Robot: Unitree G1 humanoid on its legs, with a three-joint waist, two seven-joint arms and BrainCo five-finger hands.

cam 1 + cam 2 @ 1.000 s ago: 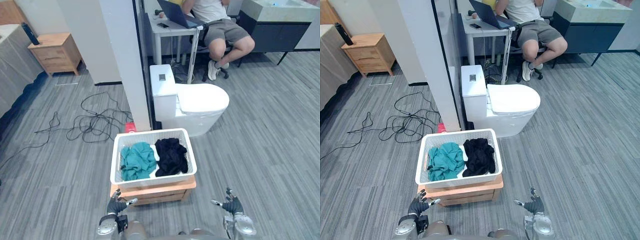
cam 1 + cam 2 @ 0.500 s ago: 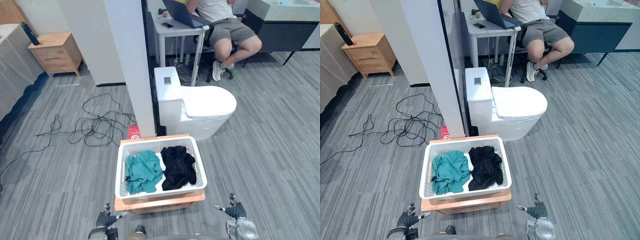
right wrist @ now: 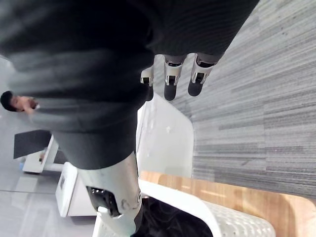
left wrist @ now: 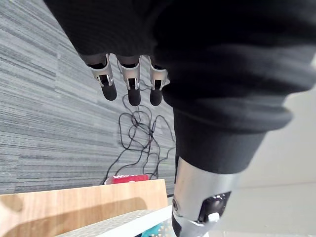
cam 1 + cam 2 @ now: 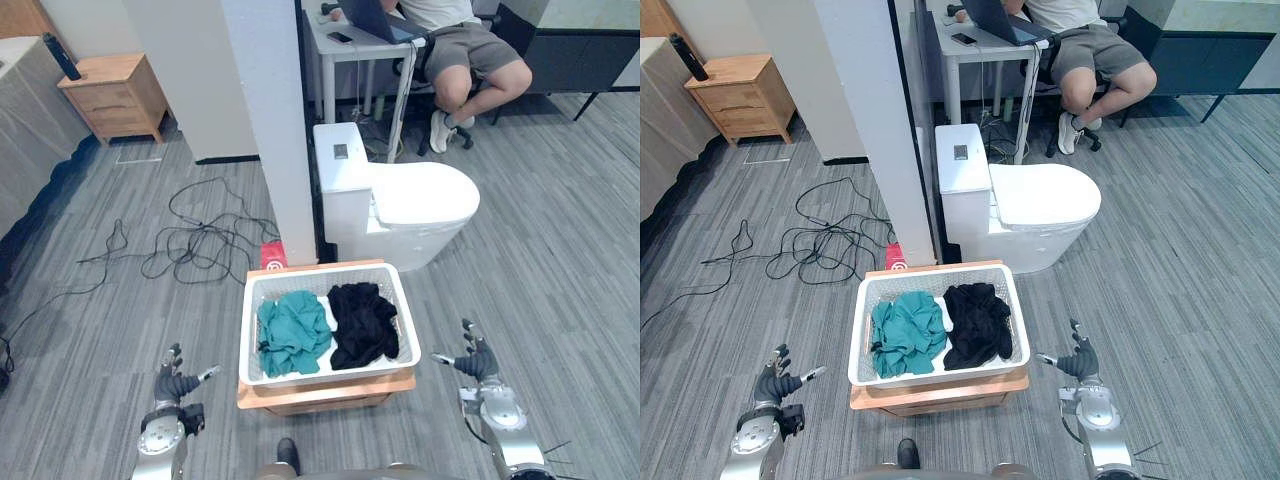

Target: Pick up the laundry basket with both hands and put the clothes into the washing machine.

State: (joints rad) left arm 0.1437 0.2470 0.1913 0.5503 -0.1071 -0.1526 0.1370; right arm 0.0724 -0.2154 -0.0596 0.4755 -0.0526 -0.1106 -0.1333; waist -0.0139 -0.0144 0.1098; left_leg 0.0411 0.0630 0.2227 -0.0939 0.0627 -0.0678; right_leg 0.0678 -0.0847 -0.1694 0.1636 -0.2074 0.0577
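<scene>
Two crumpled garments, a teal one on the robot's left and a black one on its right, lie side by side and touching in the white laundry basket; what kind of clothes they are cannot be made out. The basket sits on a low wooden stand on the grey floor, straight ahead of the robot, and covers most of the stand, so that just its front edge and back strip show. Neither hand touches the basket. The left hand hovers over the floor off the basket's left side, clearly apart from it, fingers straight and spread, holding nothing. The right hand hovers nearer, just off the basket's right front corner, also with straight, spread fingers and nothing in it. Behind the stand a small red item is partly hidden by it. Beyond stand a white pillar and, to its right, a white toilet with the lid down. Tangled black cables lie on the floor left of the pillar, with a wooden nightstand farther back. At the far end a seated person at a white desk is cut off by the top edge.
</scene>
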